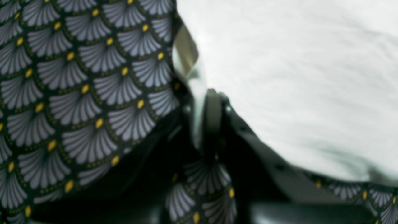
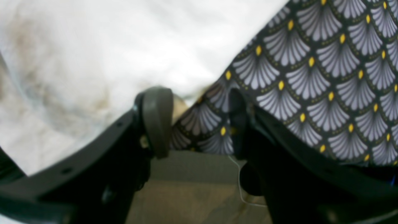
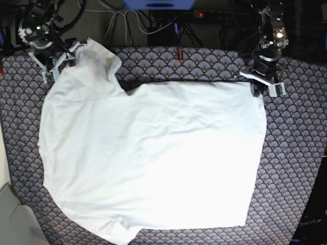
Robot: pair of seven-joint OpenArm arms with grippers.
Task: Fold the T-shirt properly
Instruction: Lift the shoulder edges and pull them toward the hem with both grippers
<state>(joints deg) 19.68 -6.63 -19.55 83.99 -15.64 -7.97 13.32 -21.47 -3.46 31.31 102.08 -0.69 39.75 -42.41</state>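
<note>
The T-shirt (image 3: 153,158) is plain white, soft and lightly wrinkled, spread nearly flat over a bench covered in a dark cloth (image 3: 296,153) printed with grey fans and yellow dots. Its near hem lies at the front of the bench; its far edge runs between the two pincers.

In the left wrist view, the left pincer (image 1: 205,121) is clenched on a thin strip of white fabric at the T-shirt's (image 1: 295,81) edge, with the white cloth spreading away to one side of it and the patterned cloth (image 1: 77,93) to the other. The base view shows only that this pincer (image 3: 265,88) sits at the shirt's far corner.

In the right wrist view, the right pincer (image 2: 199,121) stands released, jaws apart, with patterned cloth (image 2: 326,77) in the gap and the T-shirt's (image 2: 124,46) edge just beyond one fingertip; faint brownish marks show on the fabric there. In the base view this pincer (image 3: 53,64) sits beside a bunched sleeve at the other far corner.

Beyond both pincers, cables (image 3: 127,23) lie on the dark floor. No containers appear.
</note>
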